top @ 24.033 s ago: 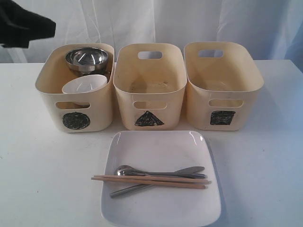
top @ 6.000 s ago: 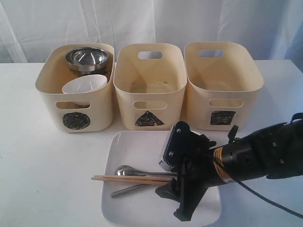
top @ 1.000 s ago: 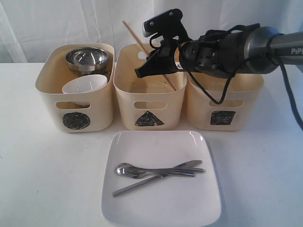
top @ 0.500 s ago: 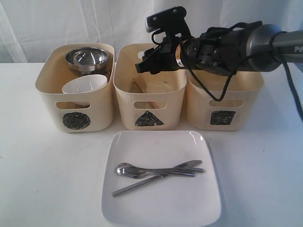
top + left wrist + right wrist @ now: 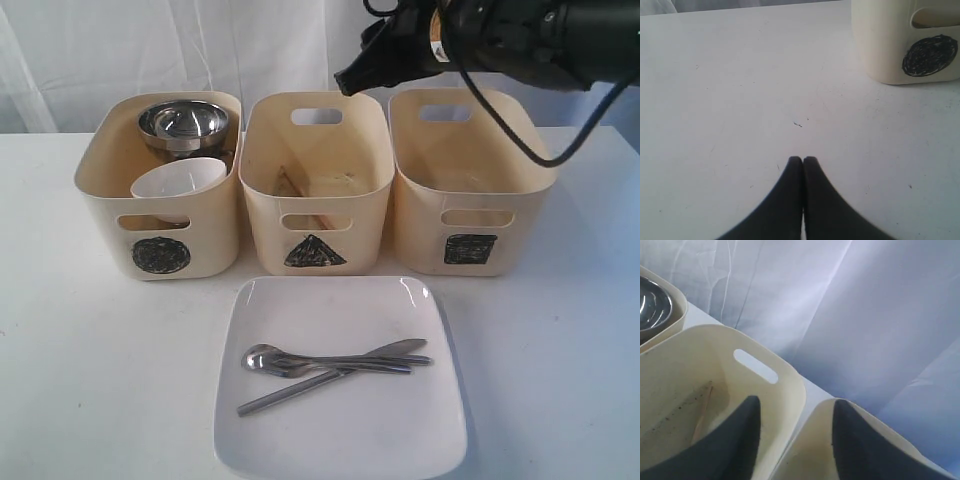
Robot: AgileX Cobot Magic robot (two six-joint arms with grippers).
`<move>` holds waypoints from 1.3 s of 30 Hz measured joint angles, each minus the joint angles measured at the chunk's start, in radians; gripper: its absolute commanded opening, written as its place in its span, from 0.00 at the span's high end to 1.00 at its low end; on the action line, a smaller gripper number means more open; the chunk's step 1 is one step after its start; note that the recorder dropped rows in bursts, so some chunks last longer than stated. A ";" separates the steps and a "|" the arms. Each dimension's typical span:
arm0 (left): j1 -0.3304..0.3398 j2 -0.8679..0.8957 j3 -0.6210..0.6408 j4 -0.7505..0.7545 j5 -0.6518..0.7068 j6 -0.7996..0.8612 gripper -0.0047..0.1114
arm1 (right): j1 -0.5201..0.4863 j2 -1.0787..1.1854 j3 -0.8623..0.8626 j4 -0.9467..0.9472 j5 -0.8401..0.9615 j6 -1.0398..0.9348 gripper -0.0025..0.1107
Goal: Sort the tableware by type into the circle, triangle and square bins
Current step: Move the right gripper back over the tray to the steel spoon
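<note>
Exterior view: steel cutlery [image 5: 335, 368] piled on white plate [image 5: 400, 440], lower centre of frame. Upper right: right tool [image 5: 345, 82] empty, jaws apart; left tool [image 5: 803, 160] pinched shut over counter [image 5: 740, 100]. I judge cutlery stiff, slick, thin; I'd pinch crossed handles.

Illumination bright, even and diffuse in all three views. Bench [image 5: 100, 380] reads near-white, close to overexposed; shadows faint and soft, noted under the plate [image 5: 340, 432] rim. Small glints on steel bowl [image 5: 183, 122] and cutlery [image 5: 330, 364]. Exterior view soft, low in detail. In the wrist views, left hand [image 5: 802, 160] and right hand [image 5: 796, 406] are dark, blurred silhouettes; curtain [image 5: 865, 315] carries a blue cast.
</note>
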 measured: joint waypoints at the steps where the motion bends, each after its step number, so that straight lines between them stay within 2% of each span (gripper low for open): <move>1: 0.000 0.000 0.000 0.000 0.000 0.000 0.96 | 0.000 -0.017 0.018 0.000 0.000 0.000 0.65; 4: 0.000 0.000 0.000 0.000 0.000 0.000 0.96 | 0.000 -0.071 0.089 0.013 -0.010 -0.002 0.66; 11: 0.000 0.000 0.000 0.000 0.000 0.000 0.96 | 0.007 -0.214 0.302 0.022 -0.119 -0.008 0.80; 20: 0.000 0.000 0.000 0.000 0.000 0.000 0.96 | 0.085 -0.364 0.543 0.022 -0.145 -0.008 0.94; 27: 0.000 0.000 0.000 0.000 0.000 0.000 0.96 | 0.104 -0.368 0.694 0.022 -0.137 -0.008 0.95; 29: 0.000 0.000 0.000 0.000 0.000 0.000 0.96 | 0.107 -0.357 0.722 0.022 -0.141 -0.008 0.91; 31: 0.000 0.000 0.000 0.000 0.000 0.000 0.96 | 0.107 -0.340 0.735 0.022 -0.148 -0.012 0.83; 34: 0.000 0.000 0.000 0.000 0.000 0.000 0.96 | 0.107 -0.305 0.742 0.022 -0.160 -0.024 0.64; 37: 0.000 0.000 0.000 0.000 0.000 0.000 0.96 | 0.107 -0.259 0.745 0.022 -0.188 -0.026 0.41; 39: 0.000 0.000 0.000 0.000 0.000 0.000 0.96 | 0.109 -0.219 0.747 0.022 -0.219 -0.027 0.41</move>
